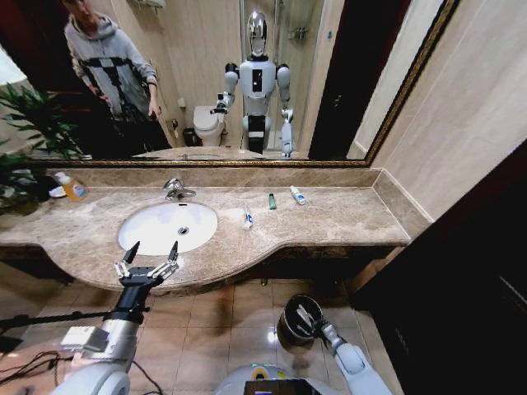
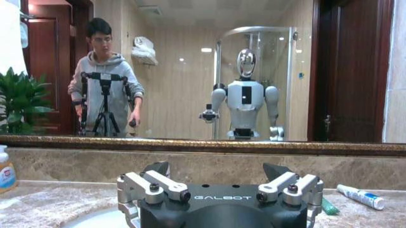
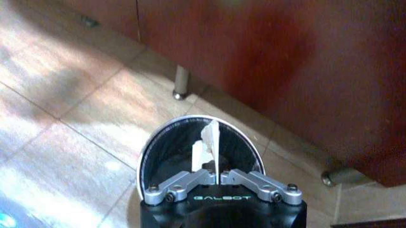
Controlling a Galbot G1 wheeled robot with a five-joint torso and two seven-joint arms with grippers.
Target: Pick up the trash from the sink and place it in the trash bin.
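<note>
Right gripper (image 3: 219, 176): over trash bin (image 3: 155, 142) on the floor, fingers clamped on a white wrapper (image 3: 211, 140).
Left gripper (image 1: 148, 257): fingers apart, at counter (image 1: 346, 218) edge before sink (image 1: 156, 226).
On counter: white-blue tube (image 1: 297, 195), green bottle (image 1: 272, 201), small white tube (image 1: 248, 219).

From my head camera the room is lit warm and fairly bright from overhead, and the mirror (image 1: 206, 82) throws that light back. The table (image 1: 346, 218) is evenly lit, while its underside falls into deep shadow. A small glare spot sits on the floor tiles (image 1: 271, 335) beside the trash bin (image 1: 290, 322), whose rim shines. The right edge goes nearly black, and straight lines bow outward near the borders. My left wrist camera is soft; ceiling lamps glint in the reflection. My right wrist camera is hazy, with pale washed-out patches on the floor.
</note>
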